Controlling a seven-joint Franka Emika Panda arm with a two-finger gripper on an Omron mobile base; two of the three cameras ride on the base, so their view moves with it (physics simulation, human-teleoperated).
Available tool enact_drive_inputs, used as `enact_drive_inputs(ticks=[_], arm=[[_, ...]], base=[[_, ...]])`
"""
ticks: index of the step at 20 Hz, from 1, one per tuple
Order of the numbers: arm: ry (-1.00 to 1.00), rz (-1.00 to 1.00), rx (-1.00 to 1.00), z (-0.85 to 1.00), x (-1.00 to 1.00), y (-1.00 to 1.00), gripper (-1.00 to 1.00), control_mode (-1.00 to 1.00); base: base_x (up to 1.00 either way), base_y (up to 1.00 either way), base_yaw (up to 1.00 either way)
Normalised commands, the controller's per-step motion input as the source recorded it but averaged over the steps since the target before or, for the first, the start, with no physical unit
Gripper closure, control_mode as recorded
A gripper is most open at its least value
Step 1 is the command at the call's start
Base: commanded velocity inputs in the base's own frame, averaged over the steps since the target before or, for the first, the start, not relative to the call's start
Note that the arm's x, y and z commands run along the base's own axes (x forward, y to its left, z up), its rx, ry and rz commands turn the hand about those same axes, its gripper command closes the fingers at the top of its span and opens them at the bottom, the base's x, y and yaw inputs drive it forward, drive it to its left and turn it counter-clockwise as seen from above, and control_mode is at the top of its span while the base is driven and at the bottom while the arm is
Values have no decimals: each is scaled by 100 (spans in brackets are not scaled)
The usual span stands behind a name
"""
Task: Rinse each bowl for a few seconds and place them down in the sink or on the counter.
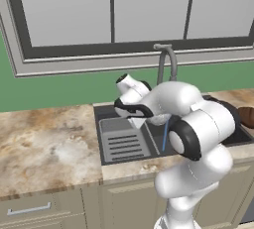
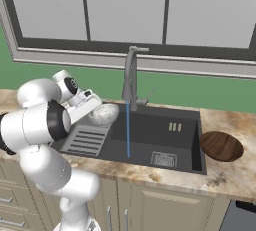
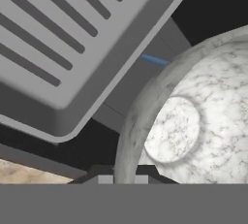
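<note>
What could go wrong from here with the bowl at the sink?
1. The end effector pinches the speckled bowl only by its rim, so it may slip and drop into the sink.
2. The bowl sits left of the water stream, so the rinse may miss it.
3. The brown bowl waits unrinsed on the counter.

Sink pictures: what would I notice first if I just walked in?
The white arm holding a speckled bowl over the sink, left of the blue water stream falling from the faucet. Next, the brown bowl on the counter, right of the sink.
</note>
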Motion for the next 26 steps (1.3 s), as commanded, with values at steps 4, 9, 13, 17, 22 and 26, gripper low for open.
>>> enact_drive_inputs(ticks=[4,9,13,17,22,26], arm=[[-1,0,0,-21,22,0,100,-100],[-6,0,0,-13,13,-15,100,-100],[-8,0,0,-13,4,-15,100,-100],[-7,0,0,-11,5,-10,100,-100],[-8,0,0,-7,1,-7,100,-100],[-7,0,0,-4,1,-13,100,-100]], base=[[0,0,0],[0,0,0],[0,0,0],[0,0,0],[0,0,0],[0,0,0]])
